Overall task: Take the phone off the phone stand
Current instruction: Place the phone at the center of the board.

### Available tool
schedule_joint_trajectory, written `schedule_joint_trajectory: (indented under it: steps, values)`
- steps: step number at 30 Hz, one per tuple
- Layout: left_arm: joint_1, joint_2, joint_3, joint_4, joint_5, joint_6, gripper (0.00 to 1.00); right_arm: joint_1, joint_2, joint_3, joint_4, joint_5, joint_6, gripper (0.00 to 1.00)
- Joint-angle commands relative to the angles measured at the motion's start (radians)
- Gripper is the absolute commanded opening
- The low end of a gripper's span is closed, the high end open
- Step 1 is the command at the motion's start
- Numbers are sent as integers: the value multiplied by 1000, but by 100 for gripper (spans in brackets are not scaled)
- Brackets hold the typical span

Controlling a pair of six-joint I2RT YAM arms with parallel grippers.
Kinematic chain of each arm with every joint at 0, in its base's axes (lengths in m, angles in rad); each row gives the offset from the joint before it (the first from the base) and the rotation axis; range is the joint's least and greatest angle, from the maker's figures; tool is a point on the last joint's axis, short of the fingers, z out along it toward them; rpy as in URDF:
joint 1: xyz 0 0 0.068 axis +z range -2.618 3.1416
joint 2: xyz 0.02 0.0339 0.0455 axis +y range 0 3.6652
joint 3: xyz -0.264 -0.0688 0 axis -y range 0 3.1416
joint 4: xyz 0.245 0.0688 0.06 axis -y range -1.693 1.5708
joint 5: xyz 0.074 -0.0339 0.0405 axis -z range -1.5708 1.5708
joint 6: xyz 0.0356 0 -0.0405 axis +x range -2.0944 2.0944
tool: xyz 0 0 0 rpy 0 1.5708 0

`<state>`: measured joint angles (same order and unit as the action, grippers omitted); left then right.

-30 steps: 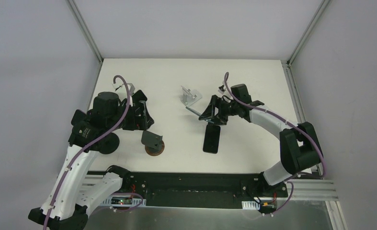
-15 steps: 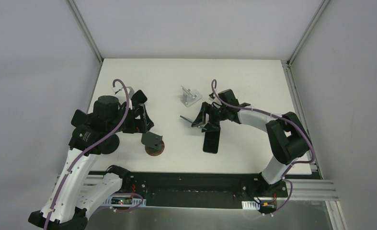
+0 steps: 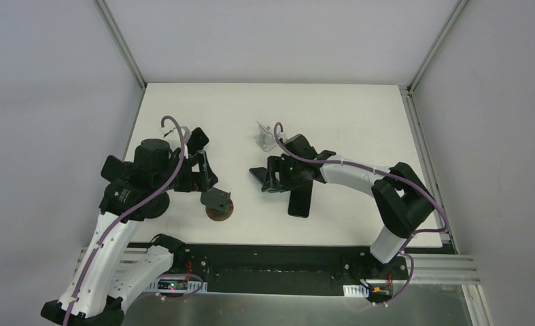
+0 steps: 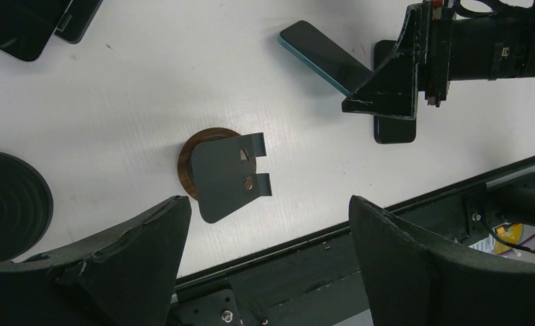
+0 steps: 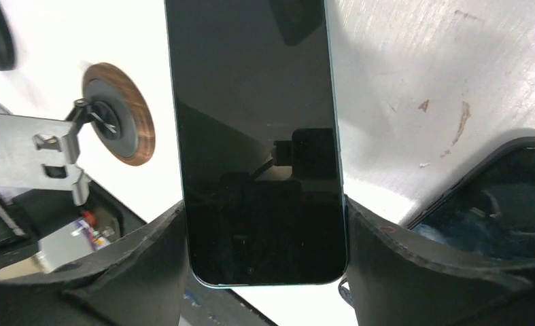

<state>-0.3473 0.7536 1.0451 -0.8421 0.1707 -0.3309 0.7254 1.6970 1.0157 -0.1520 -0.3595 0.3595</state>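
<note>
My right gripper is shut on a dark phone with a teal edge and holds it off the table, left of a second black phone that lies flat. In the right wrist view the held phone sits between both fingers, with the gripper closed on its sides. The left wrist view shows this phone too. A silver phone stand stands empty behind it. My left gripper is open and empty above a dark stand on a round wooden base.
The dark stand sits near the front edge, and it also shows in the right wrist view. A black disc lies at its left. Two more dark phones lie at the far left. The table's front rail is close.
My right gripper has moved left and nearer with the phone, away from the silver stand. My left gripper has shifted slightly toward the dark stand.
</note>
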Motion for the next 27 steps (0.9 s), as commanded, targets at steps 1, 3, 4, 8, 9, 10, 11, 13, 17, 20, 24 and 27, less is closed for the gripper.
schedule_joint_trajectory:
  steps: [1, 3, 4, 8, 9, 10, 11, 13, 17, 20, 24, 27]
  values:
    - [-5, -20, -16, 24, -27, -9, 89, 68, 1, 73, -108, 193, -60, 34]
    - [-5, -23, -22, 24, -29, -8, 89, 101, 25, 101, -158, 253, -82, 34]
    - [-5, -25, -25, 24, -33, -8, 89, 123, 39, 119, -181, 280, -92, 34]
    - [-5, -34, -33, 24, -43, -18, 89, 180, 97, 181, -255, 378, -104, 36]
    - [-6, -36, -35, 24, -46, -20, 89, 188, 112, 192, -268, 395, -101, 37]
    - [-5, -43, -38, 24, -52, -23, 90, 196, 124, 205, -288, 409, -92, 37]
    - [-4, -47, -40, 24, -57, -25, 90, 204, 137, 216, -304, 421, -85, 37]
    - [-4, -63, -43, 24, -67, -28, 90, 220, 161, 235, -336, 453, -66, 38]
    - [-4, -94, -51, 23, -82, -28, 91, 240, 184, 263, -414, 548, 11, 38]
    - [-4, -107, -55, 22, -87, -28, 91, 265, 191, 268, -441, 584, 90, 39]
    - [-5, -109, -59, 23, -85, -30, 91, 307, 238, 331, -531, 667, 239, 39]
    - [-4, -110, -59, 23, -82, -27, 91, 318, 286, 380, -613, 701, 347, 39]
